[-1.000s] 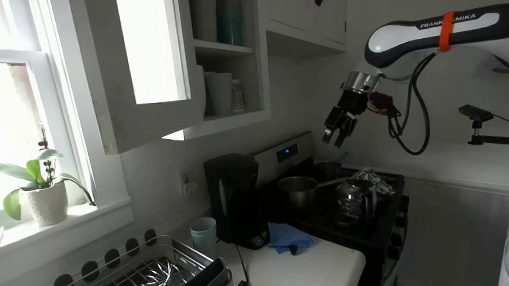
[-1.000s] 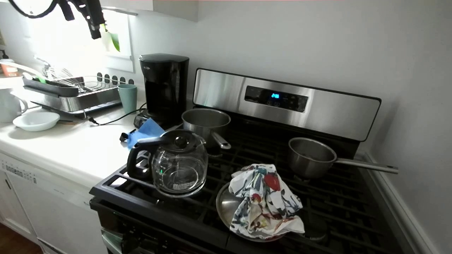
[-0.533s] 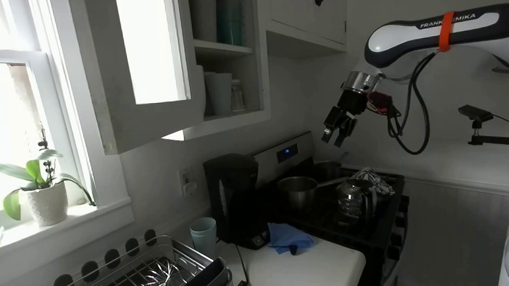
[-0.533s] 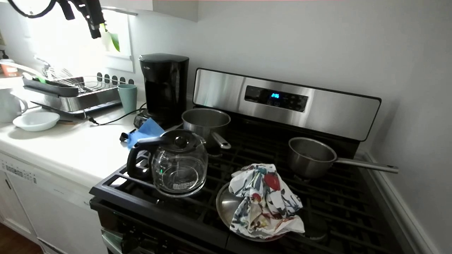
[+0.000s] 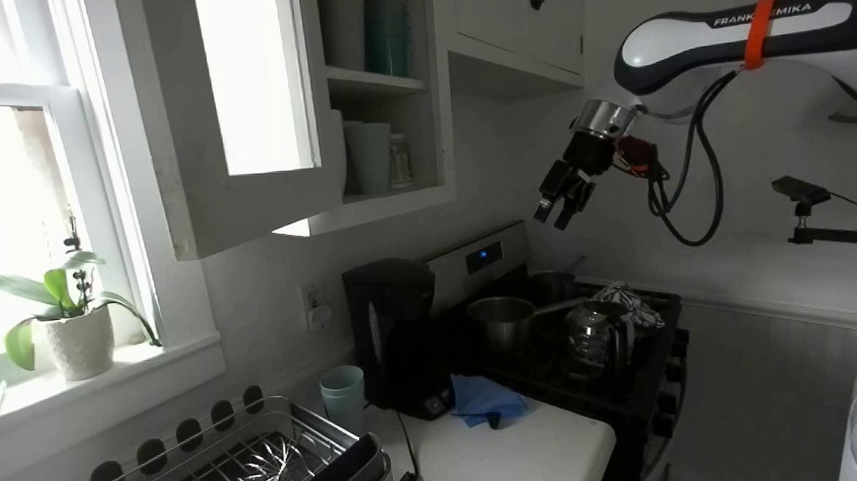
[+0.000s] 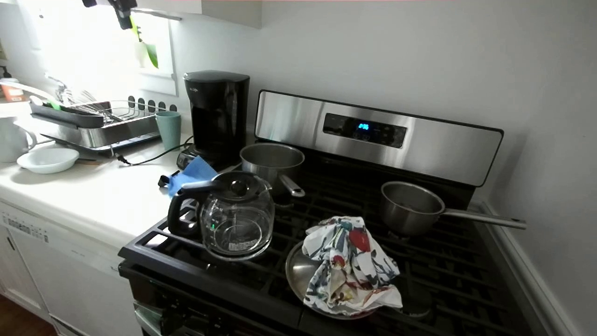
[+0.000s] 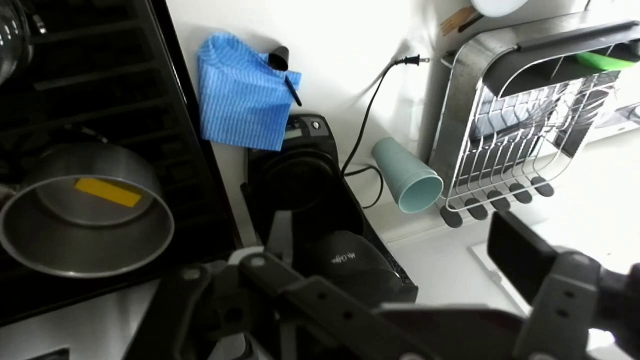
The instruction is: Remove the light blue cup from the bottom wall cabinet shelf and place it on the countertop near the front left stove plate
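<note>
The light blue cup (image 5: 373, 157), a pale tumbler without handle, stands upright on the bottom wall cabinet shelf (image 5: 401, 204), with another pale cup partly behind it. It does not show in the wrist view. My gripper (image 5: 552, 216) hangs above the stove, to the right of the cabinet, pointing down and to the left. It is open and empty; its fingers (image 7: 400, 242) are wide apart in the wrist view. The white countertop (image 5: 513, 463) holds a blue cloth (image 5: 484, 399) beside the stove (image 6: 270, 261). A glass carafe (image 6: 238, 224) stands on its front left plate.
A blue-green tumbler (image 7: 407, 175) stands between the black coffee maker (image 5: 393, 337) and the dish rack (image 5: 227, 463). The cabinet door (image 5: 251, 206) is open, jutting forward. A white jar (image 5: 399, 161) is beside the shelf cup. Two pots (image 6: 273, 158) (image 6: 410, 210) stand on the stove.
In the last half second my arm and gripper have risen, with the gripper slightly left in an exterior view. The gripper has stayed open. The cups and other objects have not moved.
</note>
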`<state>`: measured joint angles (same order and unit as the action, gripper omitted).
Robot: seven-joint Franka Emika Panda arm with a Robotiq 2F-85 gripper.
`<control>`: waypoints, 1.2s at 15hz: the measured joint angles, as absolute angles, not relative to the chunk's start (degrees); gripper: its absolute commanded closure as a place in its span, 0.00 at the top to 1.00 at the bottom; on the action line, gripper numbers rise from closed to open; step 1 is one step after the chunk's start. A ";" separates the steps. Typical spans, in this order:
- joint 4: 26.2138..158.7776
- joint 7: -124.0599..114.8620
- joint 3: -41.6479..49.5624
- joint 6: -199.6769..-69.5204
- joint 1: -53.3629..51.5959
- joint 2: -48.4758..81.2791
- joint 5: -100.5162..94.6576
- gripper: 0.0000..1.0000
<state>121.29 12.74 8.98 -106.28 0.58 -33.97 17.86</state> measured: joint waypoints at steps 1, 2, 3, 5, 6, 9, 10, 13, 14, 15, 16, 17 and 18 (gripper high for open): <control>119.82 12.48 8.74 -106.28 0.26 -33.78 17.89 1.00; 118.23 11.91 8.39 -106.36 -0.01 -33.46 17.89 1.00; 116.62 11.18 8.02 -106.39 -0.23 -33.02 17.89 1.00; 113.46 9.57 7.02 -106.76 -0.49 -31.70 17.89 1.00; 111.97 8.63 6.46 -107.28 -0.64 -30.85 17.89 1.00; 107.49 5.26 4.59 -109.56 -1.31 -27.69 17.97 1.00; 106.03 4.10 3.96 -110.60 -1.56 -26.56 18.02 1.00; 101.80 1.63 2.10 -114.99 -2.14 -23.32 18.04 1.00; 100.36 1.45 1.71 -116.25 -2.43 -22.29 18.04 1.00; 98.95 1.43 1.42 -117.04 -2.70 -21.37 18.04 1.00; 98.23 1.43 1.32 -117.11 -2.81 -20.84 18.00 1.00; 98.33 1.44 1.32 -117.10 -2.80 -20.75 17.99 1.00; 98.50 1.45 1.37 -117.10 -2.79 -20.75 17.99 1.00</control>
